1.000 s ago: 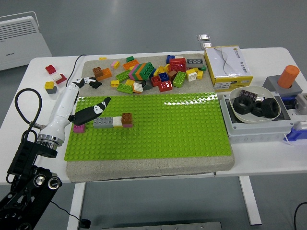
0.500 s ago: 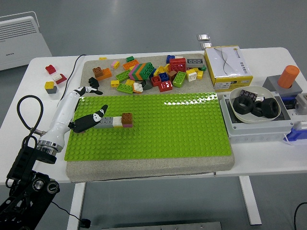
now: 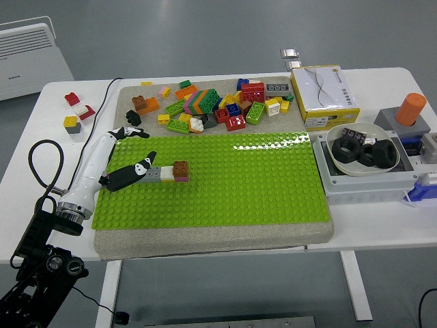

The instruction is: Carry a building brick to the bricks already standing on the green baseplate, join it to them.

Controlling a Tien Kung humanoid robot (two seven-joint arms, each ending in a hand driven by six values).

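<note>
Green baseplate fills the middle of the white table — on its left part stands a short row of bricks, grey, white, yellow, then brown over pink. The left hand lies against the row's grey end, black fingers stretched loose, gripping nothing. Loose bricks are heaped beyond the plate's far edge.

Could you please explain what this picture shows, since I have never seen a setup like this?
This is a single view from a camera high on a humanoid robot, looking down over a white table. The white and black limb at the left is its left arm, ending in a black left hand resting against a short row of joined bricks on the green baseplate. The hand grips no brick. Loose bricks lie in a pile behind. The right arm is not visible.
</note>
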